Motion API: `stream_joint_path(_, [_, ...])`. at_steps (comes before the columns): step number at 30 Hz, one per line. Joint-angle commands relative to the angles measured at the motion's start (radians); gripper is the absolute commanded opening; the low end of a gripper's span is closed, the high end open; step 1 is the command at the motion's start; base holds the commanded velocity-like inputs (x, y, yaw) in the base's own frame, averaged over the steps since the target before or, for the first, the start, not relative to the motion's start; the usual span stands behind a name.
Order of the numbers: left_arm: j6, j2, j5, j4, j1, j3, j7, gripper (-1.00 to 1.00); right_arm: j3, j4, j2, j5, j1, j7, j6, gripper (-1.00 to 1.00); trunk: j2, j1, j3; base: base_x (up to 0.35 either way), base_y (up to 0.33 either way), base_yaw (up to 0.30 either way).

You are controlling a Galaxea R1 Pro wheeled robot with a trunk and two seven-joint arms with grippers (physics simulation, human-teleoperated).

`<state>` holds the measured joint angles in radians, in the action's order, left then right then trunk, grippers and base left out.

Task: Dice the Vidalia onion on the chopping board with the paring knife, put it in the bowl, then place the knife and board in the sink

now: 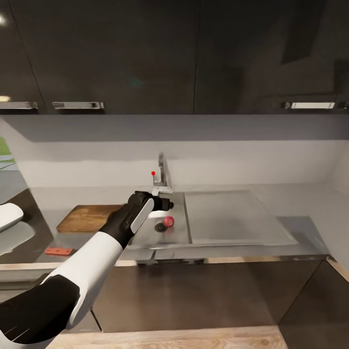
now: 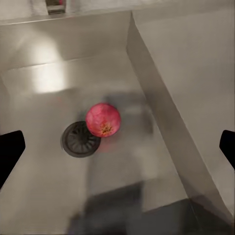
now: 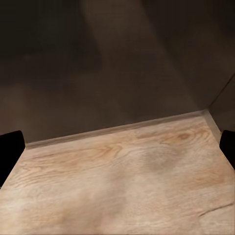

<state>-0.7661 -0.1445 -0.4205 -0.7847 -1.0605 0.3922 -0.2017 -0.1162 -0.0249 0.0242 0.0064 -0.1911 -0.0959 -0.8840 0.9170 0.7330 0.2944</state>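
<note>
The Vidalia onion [image 2: 103, 120], a pinkish-red ball, lies on the floor of the grey steel sink [image 2: 44, 191], touching the rim of the round dark drain [image 2: 78, 139]. In the head view the onion [image 1: 168, 221] sits just below my left gripper [image 1: 166, 204], which hangs above the basin. In the left wrist view my left gripper [image 2: 118, 147] is open, its dark fingertips [image 2: 10, 152] wide apart and well above the onion. The brown chopping board [image 1: 87, 218] lies left of the sink [image 1: 145, 237]. The orange-red paring knife [image 1: 59, 251] rests near the countertop's [image 1: 310, 232] front edge. The white bowl [image 1: 8, 216] stands at far left.
The chrome tap [image 1: 162, 177] with its red knob rises behind the basin, close to my left wrist. A flat drainboard [image 1: 228, 218] extends right of the basin. My right gripper [image 3: 117, 147] hangs open over the wooden floor [image 3: 122, 181] beside dark cabinet fronts [image 3: 98, 63].
</note>
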Motion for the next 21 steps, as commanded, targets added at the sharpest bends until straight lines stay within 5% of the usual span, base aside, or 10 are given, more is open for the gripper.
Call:
stream_joint_path(1, [-0.002, 0.0, -0.011, 0.01, -0.001, 0.003, -0.009, 1.0, -0.003, 0.0, 0.0, 0.001, -0.001, -0.001, -0.003, 1.0, 0.001, 0.001, 0.001, 0.259, -0.182, 0.0])
stream_joint_path(10, [0.002, 0.002, -0.011, 0.051, -0.001, 0.003, -0.009, 1.0, -0.004, 0.0, 0.0, 0.001, -0.001, -0.001, -0.003, 1.0, 0.001, 0.001, 0.01, 0.195, -0.178, 0.0])
stream_joint_path(21, [0.002, 0.003, -0.011, 0.076, -0.001, 0.002, -0.008, 1.0, -0.003, 0.0, 0.0, 0.001, -0.001, -0.001, -0.003, 1.0, 0.001, 0.001, 0.027, 0.024, -0.024, 0.0])
